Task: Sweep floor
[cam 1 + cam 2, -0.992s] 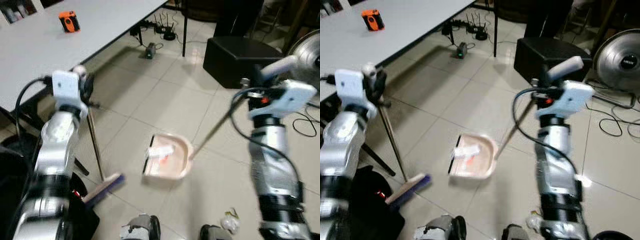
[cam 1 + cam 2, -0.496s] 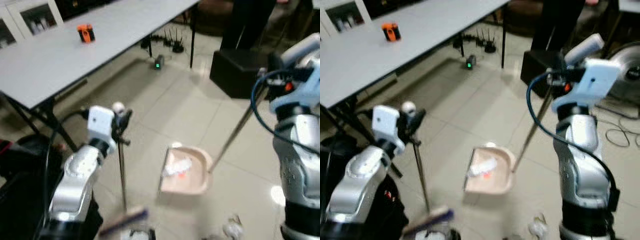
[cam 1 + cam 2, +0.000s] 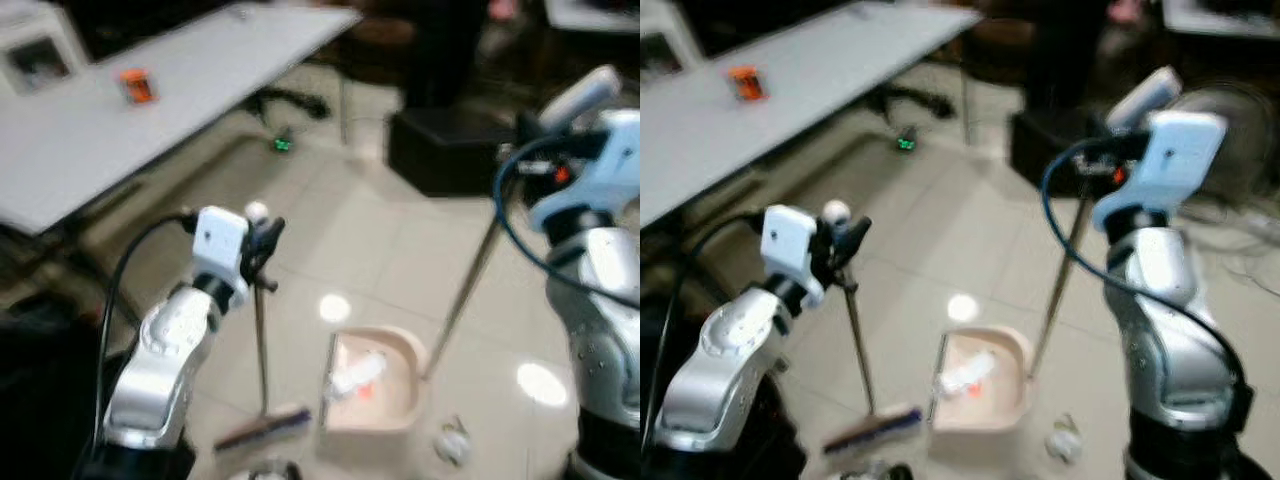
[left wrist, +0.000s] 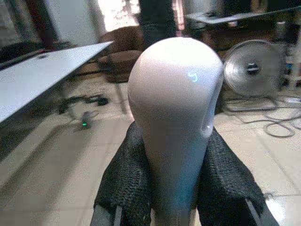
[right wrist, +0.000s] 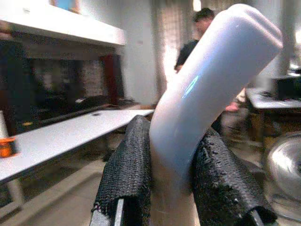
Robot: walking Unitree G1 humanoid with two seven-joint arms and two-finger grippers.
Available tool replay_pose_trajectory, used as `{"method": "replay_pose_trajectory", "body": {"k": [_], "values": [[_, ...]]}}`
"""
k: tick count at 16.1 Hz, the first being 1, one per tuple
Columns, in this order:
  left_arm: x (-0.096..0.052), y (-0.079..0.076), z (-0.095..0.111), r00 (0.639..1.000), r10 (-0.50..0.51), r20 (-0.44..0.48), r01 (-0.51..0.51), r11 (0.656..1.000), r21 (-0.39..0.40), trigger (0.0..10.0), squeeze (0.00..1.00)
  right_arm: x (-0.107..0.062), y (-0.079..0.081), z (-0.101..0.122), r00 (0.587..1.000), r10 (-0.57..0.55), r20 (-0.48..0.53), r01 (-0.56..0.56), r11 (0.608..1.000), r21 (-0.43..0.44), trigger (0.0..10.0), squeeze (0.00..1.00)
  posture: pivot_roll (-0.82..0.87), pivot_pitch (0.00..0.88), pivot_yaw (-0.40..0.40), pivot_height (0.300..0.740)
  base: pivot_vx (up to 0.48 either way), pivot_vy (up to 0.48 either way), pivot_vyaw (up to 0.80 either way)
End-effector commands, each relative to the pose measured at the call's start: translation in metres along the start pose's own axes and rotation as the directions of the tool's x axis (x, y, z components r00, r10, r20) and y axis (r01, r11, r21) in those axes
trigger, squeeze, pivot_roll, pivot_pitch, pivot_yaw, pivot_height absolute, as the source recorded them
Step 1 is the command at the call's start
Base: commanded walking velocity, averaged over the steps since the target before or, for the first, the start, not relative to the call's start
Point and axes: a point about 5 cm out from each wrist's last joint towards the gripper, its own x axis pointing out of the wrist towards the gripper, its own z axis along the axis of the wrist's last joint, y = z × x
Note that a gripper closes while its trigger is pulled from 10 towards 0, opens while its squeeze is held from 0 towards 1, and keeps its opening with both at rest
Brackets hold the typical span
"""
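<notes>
Left pincer [image 4: 171, 188] clamps broom [image 3: 262, 380].

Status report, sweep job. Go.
Left pincer shut on broom handle. Right pincer shut on dustpan handle. Scraps in dustpan. Crumpled wad loose beside it.

Pale glossy tiled floor [image 3: 400, 250] with bright light reflections. Long grey-white table [image 3: 150, 110] on the left on dark legs; small orange object [image 3: 136, 86] on it. Under the table, cables and a device with a green light [image 3: 282, 145]. Black box [image 3: 440, 150] on the floor ahead. Floor fan [image 4: 252, 68] with cords beside it. A person [image 5: 200, 35] stands in the background near a second table [image 5: 270, 100]. Dark cabinet [image 5: 56, 94] and white wall [image 5: 136, 47] behind.
</notes>
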Motion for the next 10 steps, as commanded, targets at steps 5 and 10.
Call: {"method": "replay_pose_trajectory", "body": {"k": [5, 10], "values": [[-0.0012, 0.0036, 0.0121, 1.0, -0.002, 0.006, 0.001, 0.999, 0.054, 10.0, 0.0, 0.0009, 0.0134, 0.008, 0.998, 0.062, 0.004, -0.062, 0.998, 0.025, 10.0, 0.0, -0.02, 0.033, 0.08, 0.74, -0.32, 0.0, 0.0], [-0.0009, 0.0006, 0.0135, 1.0, -0.022, -0.002, 0.022, 0.998, 0.056, 10.0, 0.0, -0.0012, 0.0098, 0.0067, 0.999, 0.029, -0.015, -0.029, 0.999, 0.037, 10.0, 0.0, -0.02, 0.041, 0.09, 0.74, -0.321, 0.0, 0.0]]}}
